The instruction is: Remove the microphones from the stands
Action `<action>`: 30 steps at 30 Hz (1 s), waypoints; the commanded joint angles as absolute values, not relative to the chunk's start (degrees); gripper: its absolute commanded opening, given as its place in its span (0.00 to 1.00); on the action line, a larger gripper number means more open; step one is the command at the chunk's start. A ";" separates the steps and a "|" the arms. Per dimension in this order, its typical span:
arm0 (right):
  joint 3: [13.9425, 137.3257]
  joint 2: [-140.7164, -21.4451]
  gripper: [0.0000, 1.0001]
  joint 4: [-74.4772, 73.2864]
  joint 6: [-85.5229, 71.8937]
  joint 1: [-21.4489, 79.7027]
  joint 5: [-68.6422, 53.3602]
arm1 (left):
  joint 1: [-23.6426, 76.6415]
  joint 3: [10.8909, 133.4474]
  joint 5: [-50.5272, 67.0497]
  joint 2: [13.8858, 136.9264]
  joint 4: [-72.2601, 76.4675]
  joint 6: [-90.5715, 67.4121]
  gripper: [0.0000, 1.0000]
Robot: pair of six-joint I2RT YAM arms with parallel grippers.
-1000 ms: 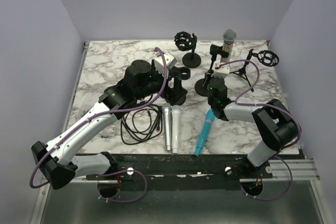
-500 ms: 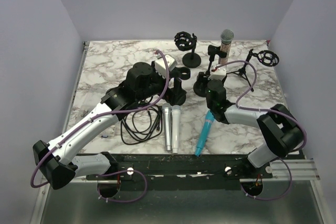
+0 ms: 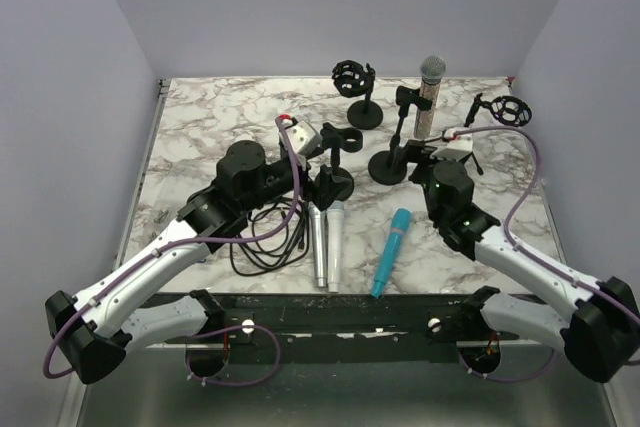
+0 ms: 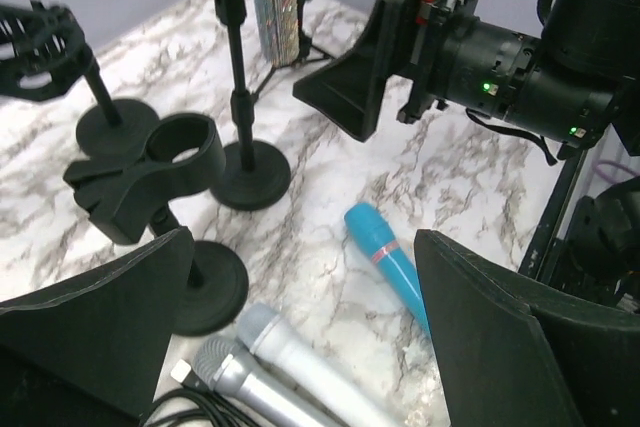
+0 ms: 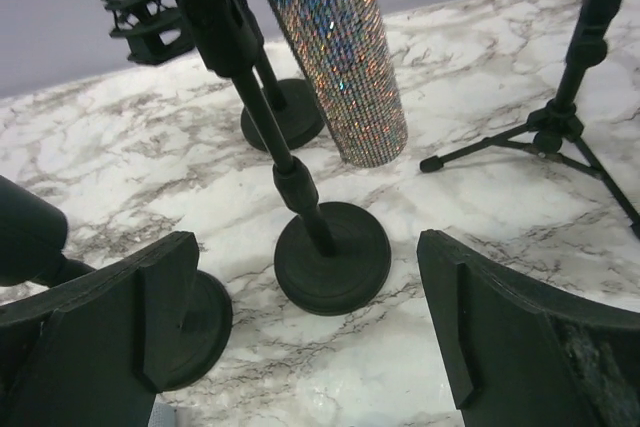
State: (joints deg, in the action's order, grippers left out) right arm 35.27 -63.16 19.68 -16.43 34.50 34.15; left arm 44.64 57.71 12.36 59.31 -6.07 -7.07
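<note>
On the marble table (image 3: 200, 117), blue microphone (image 3: 391, 252) lying flat, right hand (image 5: 310, 282) wide, empty, left hand (image 4: 300, 257) wide

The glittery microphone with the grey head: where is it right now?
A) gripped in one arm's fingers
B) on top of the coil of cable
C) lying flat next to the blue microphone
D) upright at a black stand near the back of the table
D: the glittery microphone stands upright at the black stand near the back, while the blue microphone lies flat nearer the front.
</note>
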 commanded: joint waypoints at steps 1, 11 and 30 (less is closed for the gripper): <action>36.86 -54.39 1.00 10.00 -14.64 34.68 34.03 | 45.28 56.67 15.09 55.82 1.57 -6.40 0.95; 67.71 -68.18 1.00 -8.87 -10.49 34.33 30.68 | 45.45 57.56 22.46 56.60 3.51 -13.71 0.95; 90.93 -78.91 1.00 -26.06 -7.65 27.35 30.81 | 45.45 62.02 13.81 61.05 2.65 -12.46 0.97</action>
State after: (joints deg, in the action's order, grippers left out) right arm 88.53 -77.01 -23.14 -9.72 30.65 32.86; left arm 45.15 57.65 18.70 57.14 4.34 -13.50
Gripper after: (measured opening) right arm 0.998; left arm 0.964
